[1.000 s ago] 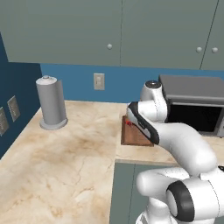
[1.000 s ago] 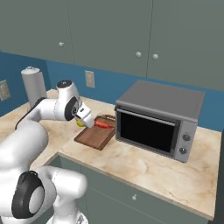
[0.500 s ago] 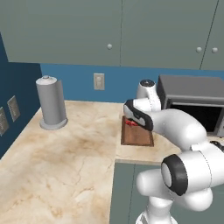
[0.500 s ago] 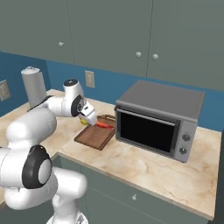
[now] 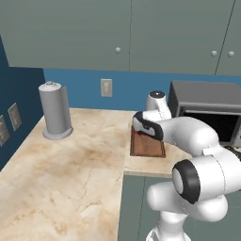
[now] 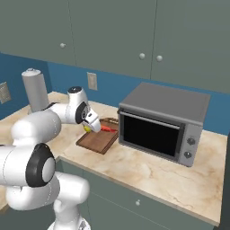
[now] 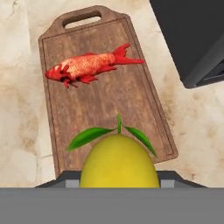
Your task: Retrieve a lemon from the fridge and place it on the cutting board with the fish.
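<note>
Lemon [image 7: 118, 162] is held pinched in the gripper [image 6: 91, 127], above the near end of the cutting board [image 7: 100, 98]; in the hand view the fruit sits between the fingers with the board directly beneath. In the right base view a patch of yellow is seen at the gripper, over the board's near-left corner.

Progress, as judged: retrieval appears finished, since the fruit is already out and carried to the board. Left to do: lowering and release onto the wood. Whether the lemon touches the board cannot be told; it looks raised above it.

Relative to the board:
- fish [image 7: 89, 67] is laid across the far half, toward the handle slot, so the near half is free.
- a grey toaster oven [image 6: 162, 122] with a dark glass door is set just beside the board's right edge.
- a grey cylindrical canister [image 5: 56, 111] stands well off to the left on the counter [image 5: 70, 160].

Materials and shapes:
- lemon: smooth, bright yellow, rounded, with a short stem and two green leaves.
- board: dark brown wood, rectangular, grooved border, rounded handle cut-out.
- fish: red-orange, scaled look, forked tail.
- counter: beige veined stone.
</note>
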Controlling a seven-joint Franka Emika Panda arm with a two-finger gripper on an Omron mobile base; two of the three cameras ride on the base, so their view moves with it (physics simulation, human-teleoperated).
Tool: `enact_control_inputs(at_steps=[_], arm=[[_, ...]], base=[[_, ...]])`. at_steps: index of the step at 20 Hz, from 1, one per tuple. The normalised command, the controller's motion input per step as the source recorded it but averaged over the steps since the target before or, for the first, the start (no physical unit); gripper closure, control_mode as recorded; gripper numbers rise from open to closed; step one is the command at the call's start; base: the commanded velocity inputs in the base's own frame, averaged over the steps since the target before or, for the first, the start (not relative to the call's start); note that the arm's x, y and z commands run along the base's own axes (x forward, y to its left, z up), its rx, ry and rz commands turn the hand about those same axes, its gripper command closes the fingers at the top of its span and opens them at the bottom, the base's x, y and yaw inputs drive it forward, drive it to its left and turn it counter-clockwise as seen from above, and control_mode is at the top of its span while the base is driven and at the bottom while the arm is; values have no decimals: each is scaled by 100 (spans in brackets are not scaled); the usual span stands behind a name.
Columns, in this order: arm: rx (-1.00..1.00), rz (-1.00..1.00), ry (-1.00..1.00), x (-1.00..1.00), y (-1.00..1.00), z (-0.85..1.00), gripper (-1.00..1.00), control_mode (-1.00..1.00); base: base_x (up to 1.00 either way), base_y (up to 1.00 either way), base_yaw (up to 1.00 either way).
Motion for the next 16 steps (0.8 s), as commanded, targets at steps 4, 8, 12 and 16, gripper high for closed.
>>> enact_control_inputs(at_steps=[4,8,12,16], arm=[[0,0,0,0,-14,-31,100,-100],[0,2,1,1,-3,-31,100,-100],[0,8,0,7,0,-31,100,-100],[0,11,0,9,0,-26,100,-100]], base=[[0,0,0],[0,0,0],[0,0,0],[0,0,0]])
